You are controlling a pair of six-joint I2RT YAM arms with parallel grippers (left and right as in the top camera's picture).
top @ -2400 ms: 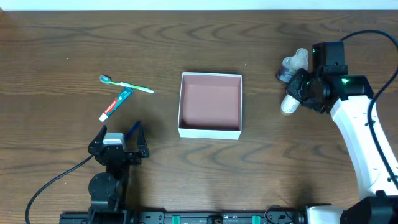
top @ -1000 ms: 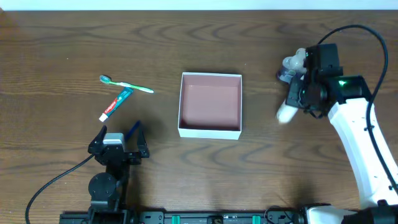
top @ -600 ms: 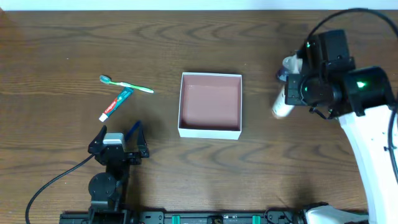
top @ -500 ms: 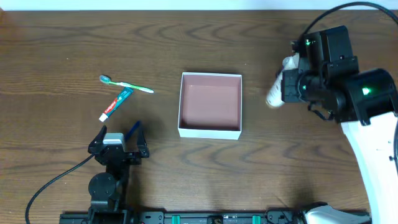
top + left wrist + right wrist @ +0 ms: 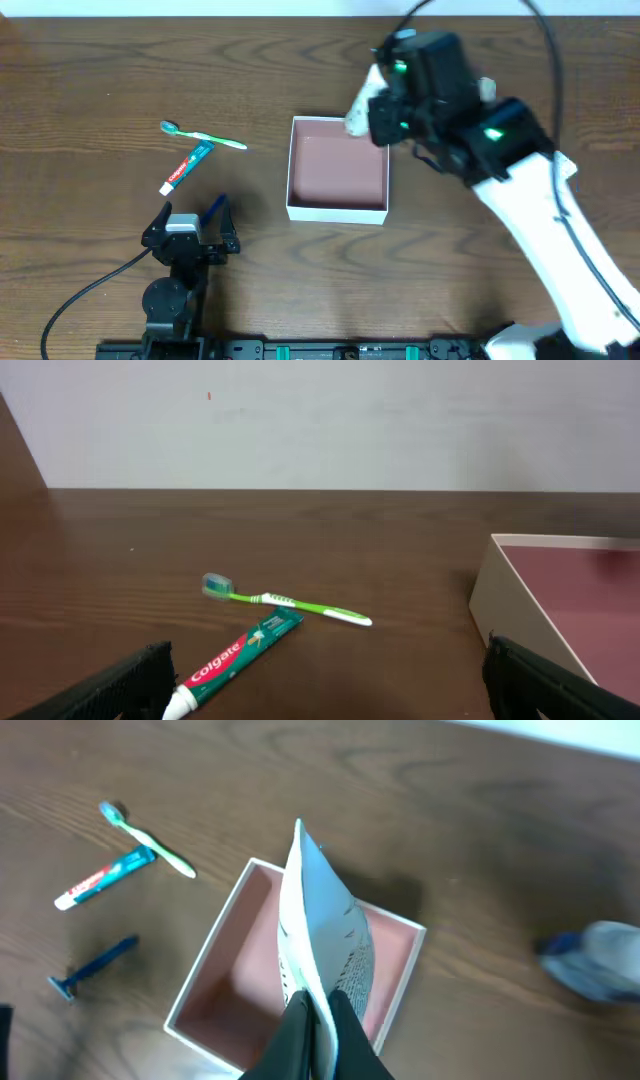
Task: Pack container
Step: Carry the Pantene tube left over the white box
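Observation:
The container (image 5: 336, 211), a shallow white-walled box with a pinkish-brown floor, sits mid-table. It also shows in the right wrist view (image 5: 245, 970) and the left wrist view (image 5: 500, 600). My right gripper (image 5: 372, 105) is shut on a white tube (image 5: 358, 105) and holds it in the air over the container's far right corner. In the right wrist view the fingers (image 5: 318, 1010) pinch the tube's flat end (image 5: 320, 920). My left gripper (image 5: 195, 212) is open and empty near the front left edge, jaws wide apart in the left wrist view (image 5: 325, 690).
A green toothbrush (image 5: 205, 137), a Colgate toothpaste tube (image 5: 187, 166) and a blue razor (image 5: 213, 209) lie left of the container. A clear bottle (image 5: 600, 960) lies right of it, mostly hidden by my right arm in the overhead view.
My right gripper has risen and swung left with the white tube, from beside the clear bottle at the right to above the container's far right corner. The left arm has not moved.

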